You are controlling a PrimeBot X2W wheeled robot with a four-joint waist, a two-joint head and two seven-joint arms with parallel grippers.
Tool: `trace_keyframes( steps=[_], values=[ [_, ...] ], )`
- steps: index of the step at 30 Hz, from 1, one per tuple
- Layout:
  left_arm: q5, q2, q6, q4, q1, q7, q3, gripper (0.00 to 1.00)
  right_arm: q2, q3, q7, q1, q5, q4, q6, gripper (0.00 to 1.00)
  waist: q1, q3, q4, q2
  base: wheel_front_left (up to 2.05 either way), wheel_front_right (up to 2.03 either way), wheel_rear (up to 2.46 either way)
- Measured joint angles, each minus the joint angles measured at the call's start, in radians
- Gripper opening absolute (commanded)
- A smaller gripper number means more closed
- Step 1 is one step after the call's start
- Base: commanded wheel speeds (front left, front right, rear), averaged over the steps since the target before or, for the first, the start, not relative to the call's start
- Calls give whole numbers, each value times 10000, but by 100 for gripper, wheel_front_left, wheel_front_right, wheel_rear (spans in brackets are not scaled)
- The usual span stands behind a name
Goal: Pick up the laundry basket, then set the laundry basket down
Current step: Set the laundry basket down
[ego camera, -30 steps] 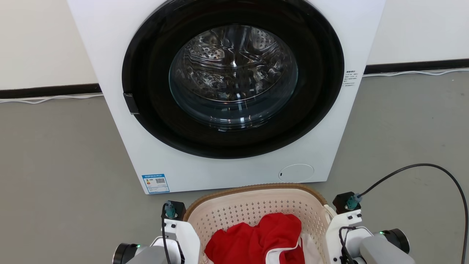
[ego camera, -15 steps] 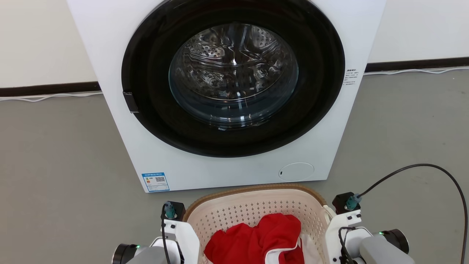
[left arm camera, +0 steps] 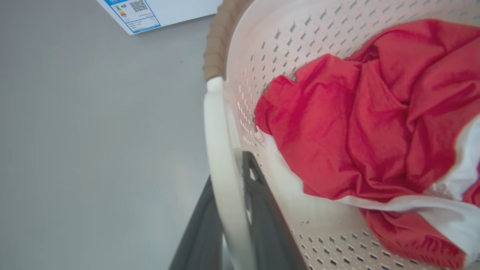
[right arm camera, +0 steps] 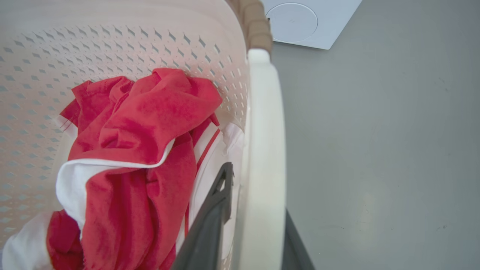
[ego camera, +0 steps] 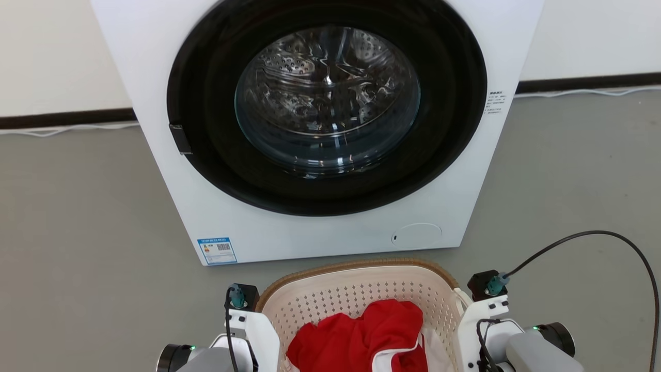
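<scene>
Head view: laundry basket (ego camera: pixel 330 297) cream, perforated, brown woven rim; just near of washing machine (ego camera: pixel 155 77), red cloth (ego camera: pixel 361 336) inside.
Left wrist view: left gripper (left arm camera: pixel 228 176) pinching white left handle (left arm camera: pixel 221 150).
Right wrist view: right gripper (right arm camera: pixel 258 195) pinching white right handle (right arm camera: pixel 264 131).

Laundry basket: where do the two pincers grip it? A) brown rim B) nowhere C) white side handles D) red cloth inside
C: the left pincer straddles the left handle and the right pincer the right handle of the laundry basket, each white loop clamped between the jaws.
</scene>
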Motion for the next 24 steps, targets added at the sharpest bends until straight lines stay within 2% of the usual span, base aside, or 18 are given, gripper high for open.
trace_keyframes(
  steps=[11, 24],
  values=[
    [-169, 12, 2, 138, -402, -560, 107, 0, -12, -86, -930, -168, 134, -42, 0, 0, 0, 856, 10, 0, 0, 0, 0],
    [-46, -17, 4, 299, -1776, -1714, 136, 0, -2, -500, -2516, -1526, -17, 430, 4, 0, 0, 2940, 133, 0, 0, 0, 0]
  ],
)
